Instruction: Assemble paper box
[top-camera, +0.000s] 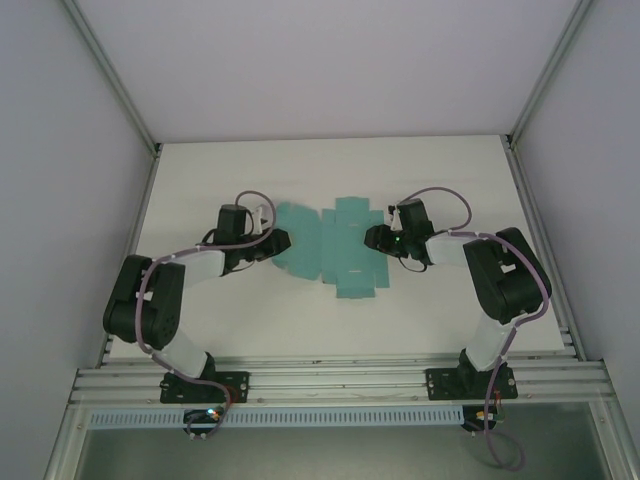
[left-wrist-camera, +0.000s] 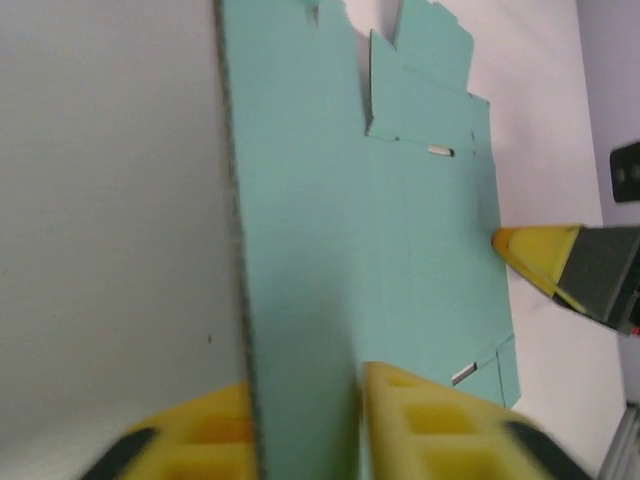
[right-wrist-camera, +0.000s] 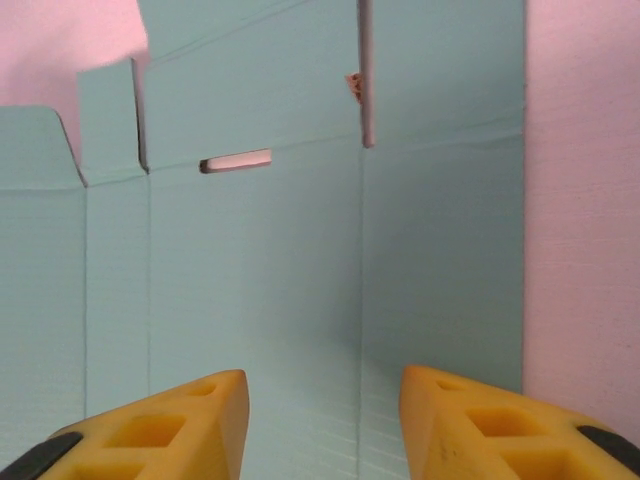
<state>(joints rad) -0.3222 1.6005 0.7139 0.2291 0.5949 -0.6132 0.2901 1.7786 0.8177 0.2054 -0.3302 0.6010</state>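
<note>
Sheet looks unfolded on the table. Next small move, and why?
Likely clamp the left gripper on the paper box edge lying between its fingers; whether it already pinches is unclear. The sheet is unfolded, and the right gripper is open over its other end, free to pin it.

The flat teal-green card sheet (top-camera: 335, 245) sits mid-table, hemmed by the left gripper (top-camera: 280, 240) on one edge and the right gripper (top-camera: 372, 238) opposite. White tabletop (top-camera: 330, 170) lies open behind and before it; pale walls (top-camera: 60, 150) close both flanks.
</note>
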